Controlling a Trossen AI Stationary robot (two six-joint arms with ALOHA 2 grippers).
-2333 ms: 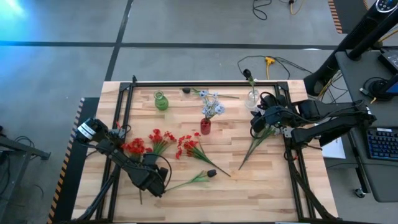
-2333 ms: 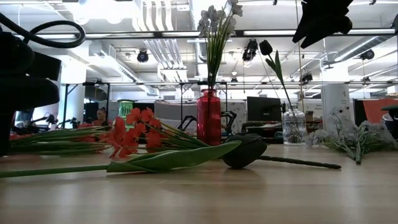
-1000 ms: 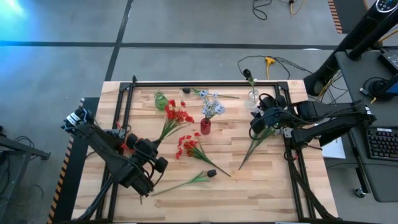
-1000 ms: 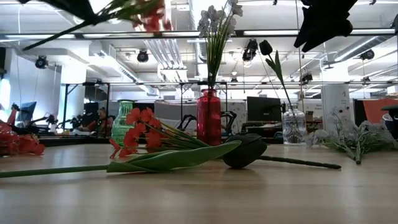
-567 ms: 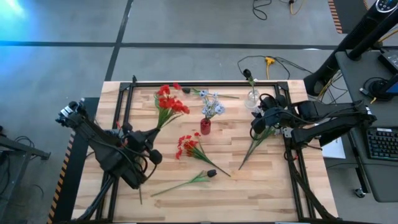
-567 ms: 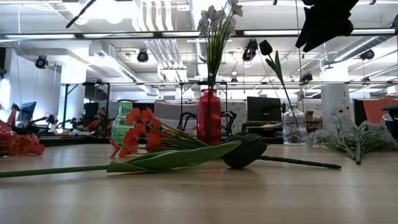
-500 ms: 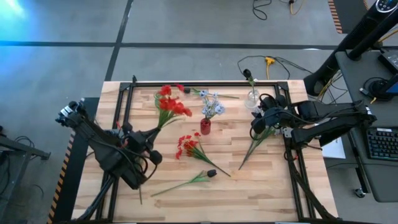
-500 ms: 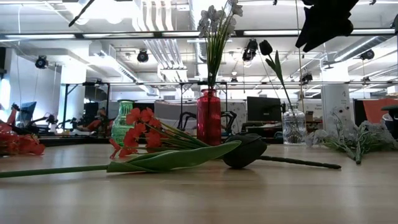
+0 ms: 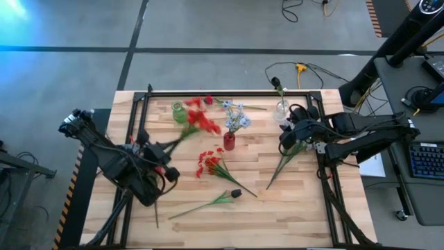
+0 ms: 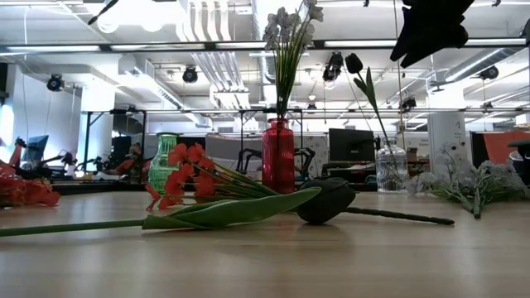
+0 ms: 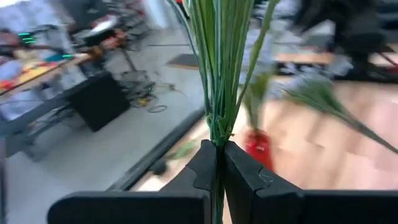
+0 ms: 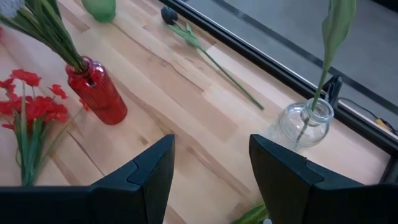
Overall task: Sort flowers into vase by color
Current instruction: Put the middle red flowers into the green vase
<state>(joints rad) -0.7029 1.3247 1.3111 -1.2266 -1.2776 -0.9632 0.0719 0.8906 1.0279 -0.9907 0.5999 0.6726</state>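
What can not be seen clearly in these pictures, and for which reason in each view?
- Red flower bunch, high view: motion-blurred, so its place relative to the green vase is unclear.
- Same bunch, left wrist view: blooms cut off by the edge; only stalks in the shut left gripper.
- Low view: left gripper out of frame.
- Right gripper, right wrist view: open, finger bases cut off.

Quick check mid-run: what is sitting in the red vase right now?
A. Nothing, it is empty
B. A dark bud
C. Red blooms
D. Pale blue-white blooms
D: the red vase holds the pale blue-white flowers, and the low view shows their green stalks rising out of its neck; the dark bud stands in the clear glass vase, and red blooms lie on the table.
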